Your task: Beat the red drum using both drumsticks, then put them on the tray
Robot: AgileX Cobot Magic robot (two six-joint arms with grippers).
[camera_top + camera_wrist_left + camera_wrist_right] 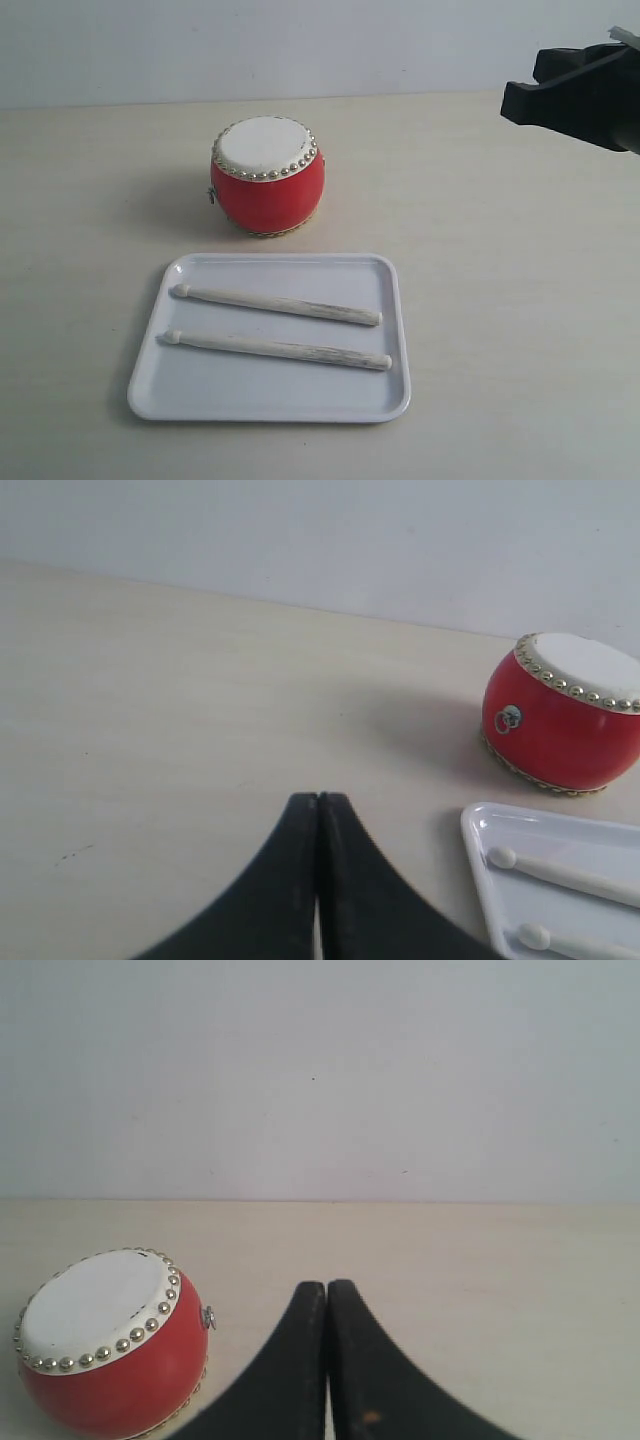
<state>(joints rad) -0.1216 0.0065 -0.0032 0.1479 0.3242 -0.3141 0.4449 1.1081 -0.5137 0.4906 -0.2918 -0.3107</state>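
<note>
Left gripper (318, 815), right gripper (327, 1300): jaws pressed together, empty. Drumsticks (278, 305): two, side by side in the tray (280, 398) on the surface (500, 300), the red drum (267, 185) just beyond. Likely light, stiff, smooth, prone to rolling; best taken mid-shaft.

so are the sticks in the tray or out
In. Both sticks lie flat inside the tray, side by side and not touching.

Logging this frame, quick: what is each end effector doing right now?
Left end effector: closed, holding nothing.
Right end effector: closed, holding nothing.
</note>
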